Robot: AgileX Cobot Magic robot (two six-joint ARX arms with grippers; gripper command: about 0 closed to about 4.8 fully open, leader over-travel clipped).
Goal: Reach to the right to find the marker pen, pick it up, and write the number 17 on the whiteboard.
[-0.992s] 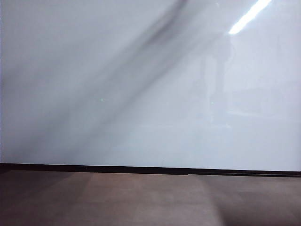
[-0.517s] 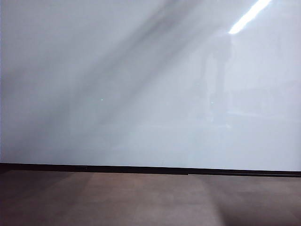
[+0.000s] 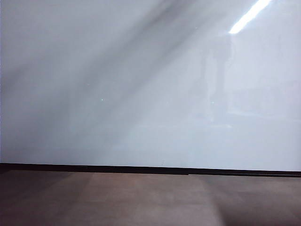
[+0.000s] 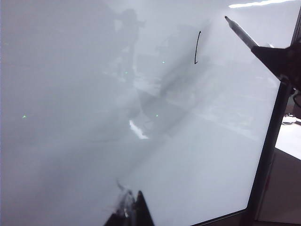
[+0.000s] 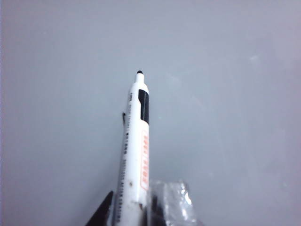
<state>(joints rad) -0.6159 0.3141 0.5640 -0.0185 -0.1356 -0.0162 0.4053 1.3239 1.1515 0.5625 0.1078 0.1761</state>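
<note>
A glossy whiteboard (image 3: 150,84) fills nearly the whole exterior view, with a thin black strip along its lower edge and a dull brown-grey surface (image 3: 141,200) below it. A broad dark shadow slants across the board from lower left to upper right, and a bright ceiling light reflects near the upper right corner. Neither arm shows in this view.

In the left wrist view, the left tool (image 4: 133,213) appears only as dark fingertips at the frame's edge, close together; they are closed. Further right on the board (image 4: 117,117) stands a single short black stroke (image 4: 197,47), slightly curved. Right of that, the marker pen (image 4: 241,33) points its tip toward the board, near the stroke but apart from it, held by the dark right tool (image 4: 280,59) at the board's black frame.

The right wrist view shows the right tool (image 5: 129,212) clamped on the white marker pen (image 5: 134,150), its black tip aimed at the board (image 5: 225,94)
</note>
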